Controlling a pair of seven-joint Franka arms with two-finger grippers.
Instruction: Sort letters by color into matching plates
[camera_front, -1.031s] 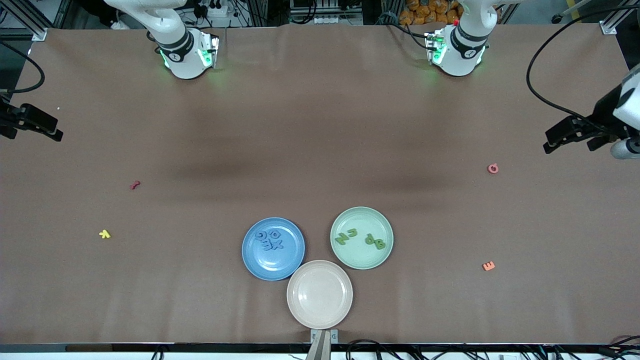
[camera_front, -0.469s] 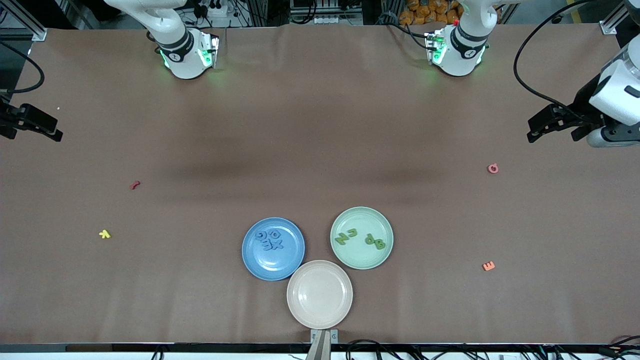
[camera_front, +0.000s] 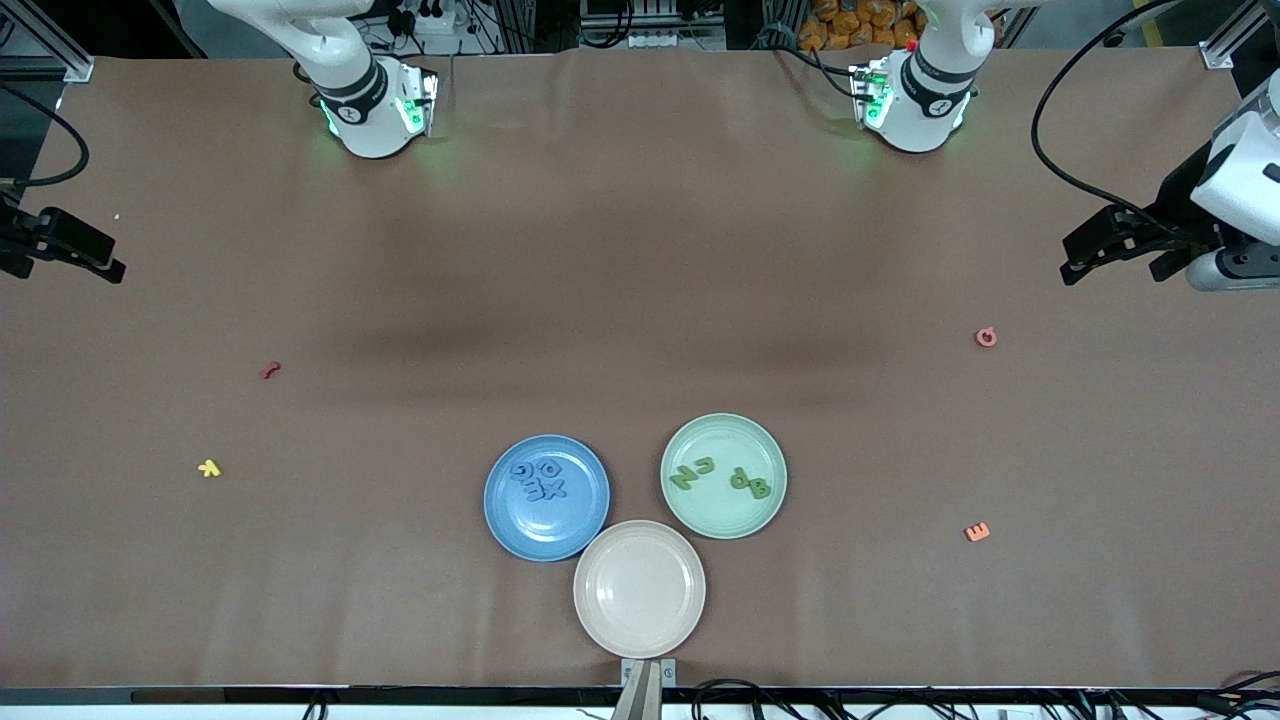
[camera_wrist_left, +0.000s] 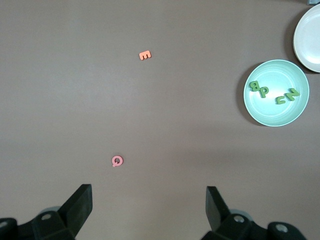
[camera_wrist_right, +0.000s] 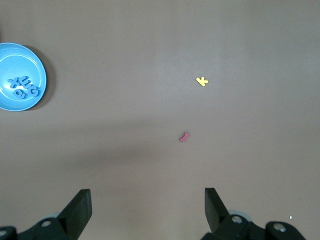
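The blue plate (camera_front: 560, 535) holds several blue letters (camera_front: 540, 478). Beside it, the green plate (camera_front: 725, 515) holds several green letters (camera_front: 692, 473). The beige plate (camera_front: 639, 588) is bare. A pink letter (camera_front: 986, 337) and an orange letter (camera_front: 977, 532) lie toward the left arm's end. Toward the right arm's end lie a red letter (camera_front: 269, 369) and a yellow letter (camera_front: 209, 468). My left gripper (camera_front: 1110, 272) hangs open over its table end, above the pink letter (camera_wrist_left: 117, 161). My right gripper (camera_front: 65, 262) waits open over its end, above the red letter (camera_wrist_right: 184, 137).
The three plates touch in a cluster near the table's front edge. A small grey bracket (camera_front: 648, 672) sits at that edge just below the beige plate. Black cables (camera_front: 1050, 150) hang near the left arm's end.
The left gripper has shifted slightly toward the bases' side of the table, still open. The right arm, the plates and the letters have not moved.
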